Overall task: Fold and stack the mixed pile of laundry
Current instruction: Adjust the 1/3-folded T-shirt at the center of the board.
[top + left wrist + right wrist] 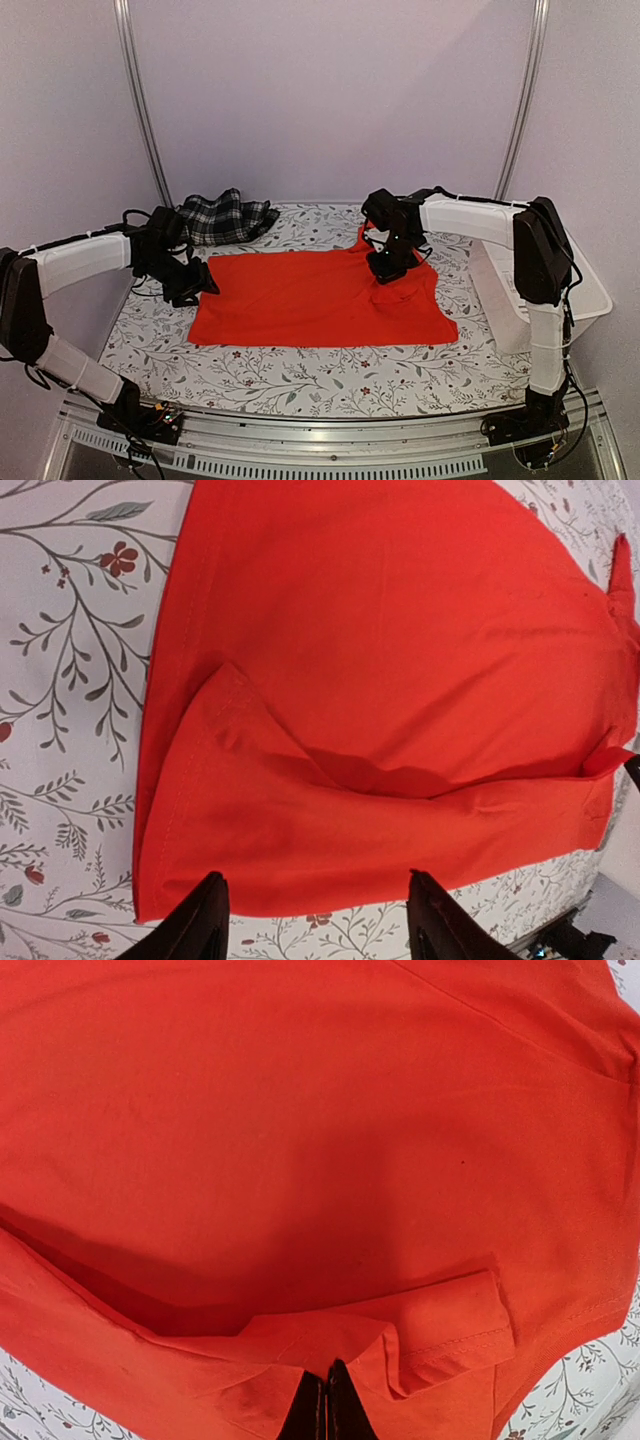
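Red cloth takes up the middle of the table: the red shirt [300, 300] lies spread almost flat on the floral table cover [300, 375], with one long fold turned in along its near side; the plaid garment [222, 217] sits crumpled at the far left, close to the shirt's far corner but seemingly not touching it.

The left gripper [318, 885] hovers at the shirt's left edge with its fingers partly open and nothing between them; the right gripper [327, 1390] is at the shirt's far right, its fingers pressed together with red cloth bunched around their tips, so it appears to be pinching the shirt; in the top view a small peak of red rises beside it.

Both garments look light, limp and unbreakable; neither will hold a shape, and a lifted edge will likely sag and drag the rest along the cover; the best holds are probably hems, corners and seams, where doubled cloth gives the fingers a thicker bite; two corners of one edge, one per gripper, should keep a fold square.

By count: two garments, one red and one plaid; two grippers; one white basket [592, 292] at the right of the table, its contents not visible.
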